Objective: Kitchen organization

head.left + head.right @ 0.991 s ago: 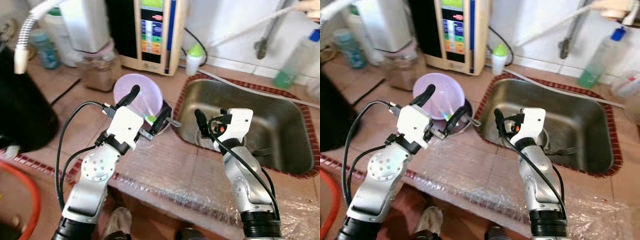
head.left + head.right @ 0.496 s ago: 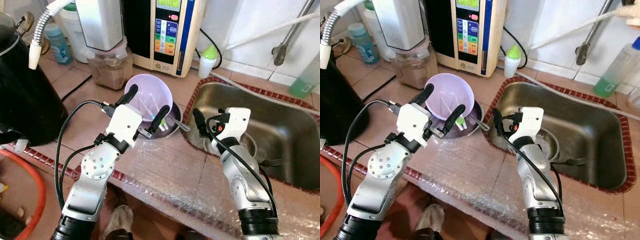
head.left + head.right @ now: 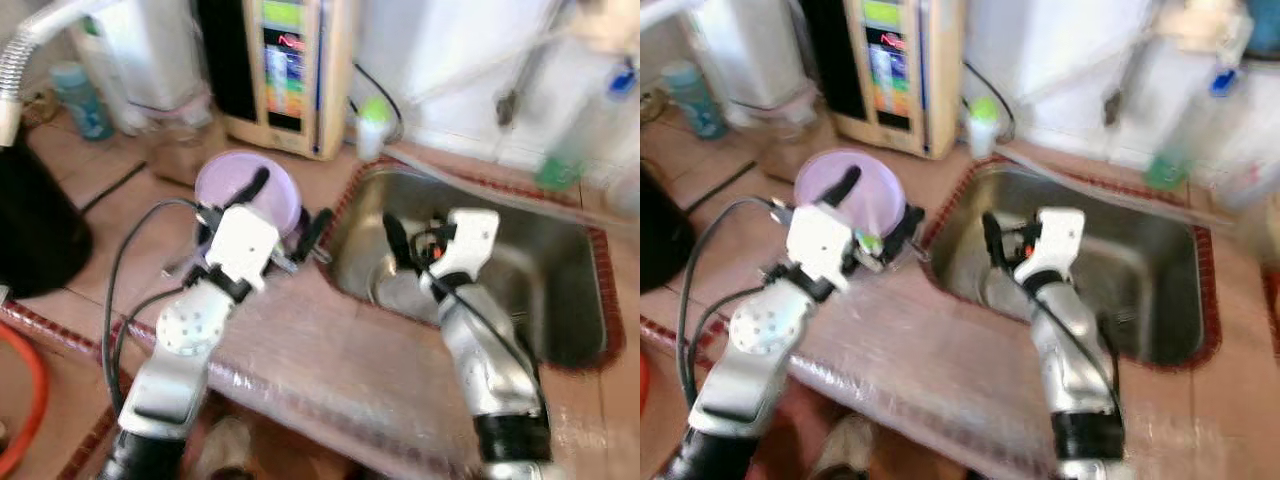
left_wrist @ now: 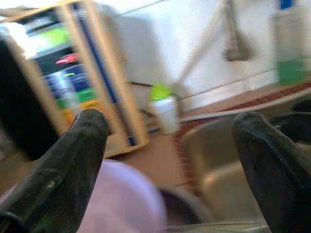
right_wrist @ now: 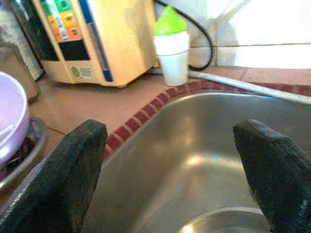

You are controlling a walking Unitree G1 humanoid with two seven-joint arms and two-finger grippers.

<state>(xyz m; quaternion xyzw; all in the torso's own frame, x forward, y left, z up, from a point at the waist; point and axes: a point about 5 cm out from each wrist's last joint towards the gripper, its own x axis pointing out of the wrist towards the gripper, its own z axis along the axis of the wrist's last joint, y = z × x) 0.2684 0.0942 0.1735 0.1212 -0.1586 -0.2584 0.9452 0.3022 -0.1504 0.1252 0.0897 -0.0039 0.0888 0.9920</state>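
Lilac bowl point(image 3: 246, 188) just beyond wide-spread left pincer point(image 3: 287, 212)

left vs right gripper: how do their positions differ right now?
The left gripper hangs over the purple bowl on the counter; the right gripper is over the steel sink. The left gripper frames the bowl's rim, while the right gripper frames bare sink. Both are open and hold nothing.

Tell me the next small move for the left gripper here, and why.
Probably ease the left gripper down onto the purple bowl. Its jaws stand open over the bowl's near rim, gripping nothing, while the right gripper hovers open over the sink.
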